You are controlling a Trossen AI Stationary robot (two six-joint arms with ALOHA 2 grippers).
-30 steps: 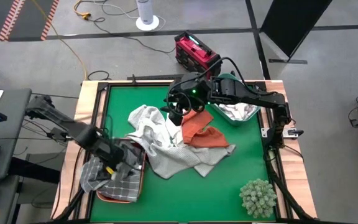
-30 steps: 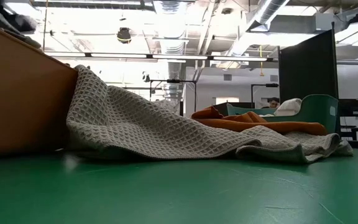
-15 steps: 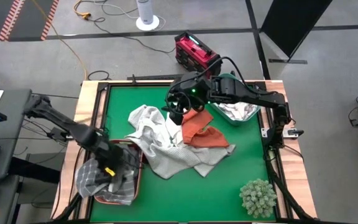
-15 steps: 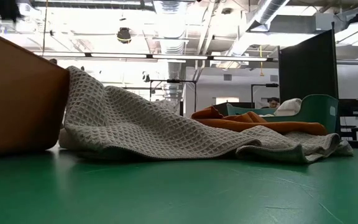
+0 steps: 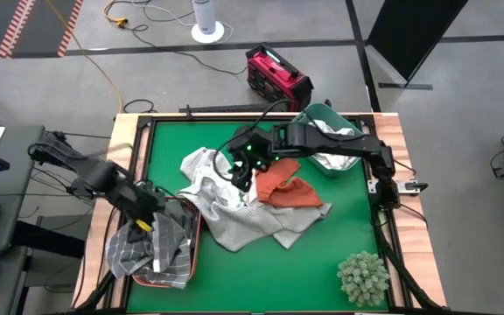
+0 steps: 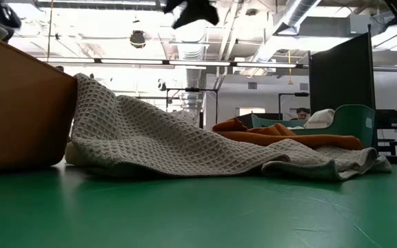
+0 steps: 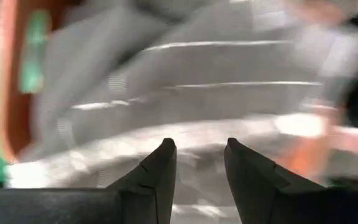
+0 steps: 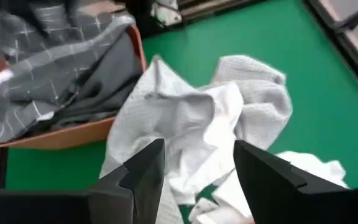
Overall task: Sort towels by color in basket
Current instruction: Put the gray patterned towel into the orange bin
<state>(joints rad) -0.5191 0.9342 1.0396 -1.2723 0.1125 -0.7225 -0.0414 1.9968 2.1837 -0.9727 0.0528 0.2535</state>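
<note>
Right hand poised above the white towel heap, open and empty.

The white towels (image 5: pixel 221 197) are heaped mid-desk directly beneath the right hand (image 5: pixel 241 169), whose fingers are parted with nothing between them. Farther off, the left hand (image 5: pixel 151 220) is seen over the orange basket (image 5: pixel 195 249) of grey checked towels (image 5: pixel 151 254), fingers slightly parted, gripping a towel.

A grey concrete floor (image 5: pixel 462 79) surrounds the green-topped counter with a pale wooden rim (image 5: pixel 126 140). On the floor lie a red and black case (image 5: pixel 276 75), a yellow cable (image 5: pixel 94 52) and a white cylindrical stand (image 5: pixel 206 19). Behind, a dark partition panel (image 6: pixel 340 76) rises under a bright ceiling with silver ducts (image 6: pixel 291 14).
</note>
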